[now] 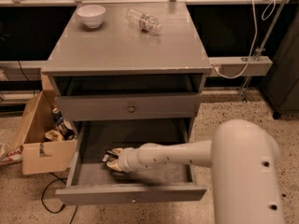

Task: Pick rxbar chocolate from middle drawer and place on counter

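Observation:
The middle drawer point(140, 139) is pulled open at the bottom of the grey cabinet. My white arm reaches from the lower right into it. My gripper point(115, 160) is low over the drawer floor at its left side. A small black bar with pale patches, the rxbar chocolate point(108, 157), lies right at the gripper's tip, partly hidden by it. I cannot tell whether the gripper holds it. The counter point(126, 45) is the cabinet's flat grey top.
A white bowl point(91, 15) and a clear plastic bottle point(143, 20) lying on its side are at the back of the counter. The drawer above point(131, 107) is shut. An open cardboard box point(39, 139) with clutter stands on the floor to the left.

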Controlling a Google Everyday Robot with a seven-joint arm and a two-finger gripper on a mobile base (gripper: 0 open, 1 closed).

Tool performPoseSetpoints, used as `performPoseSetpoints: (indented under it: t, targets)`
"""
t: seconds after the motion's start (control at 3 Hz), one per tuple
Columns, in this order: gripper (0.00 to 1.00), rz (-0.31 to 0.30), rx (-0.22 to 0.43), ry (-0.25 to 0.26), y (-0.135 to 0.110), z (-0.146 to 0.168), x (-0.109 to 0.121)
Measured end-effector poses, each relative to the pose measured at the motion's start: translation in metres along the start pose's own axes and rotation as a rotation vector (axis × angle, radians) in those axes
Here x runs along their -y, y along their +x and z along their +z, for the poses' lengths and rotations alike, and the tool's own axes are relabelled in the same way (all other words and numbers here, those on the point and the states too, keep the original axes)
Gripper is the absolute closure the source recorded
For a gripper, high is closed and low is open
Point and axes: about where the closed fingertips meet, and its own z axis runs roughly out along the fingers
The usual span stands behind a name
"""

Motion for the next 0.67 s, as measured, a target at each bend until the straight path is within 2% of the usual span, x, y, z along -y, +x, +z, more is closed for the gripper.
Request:
performPoseSetpoints:
  t: [0.33,0.67]
  targets:
    - [1.00,-0.073,0.142,-0.004,-0.018,-0.029,0.024]
    - [1.00,-0.114,0.268,0.051,-0.035,-0.105,0.070]
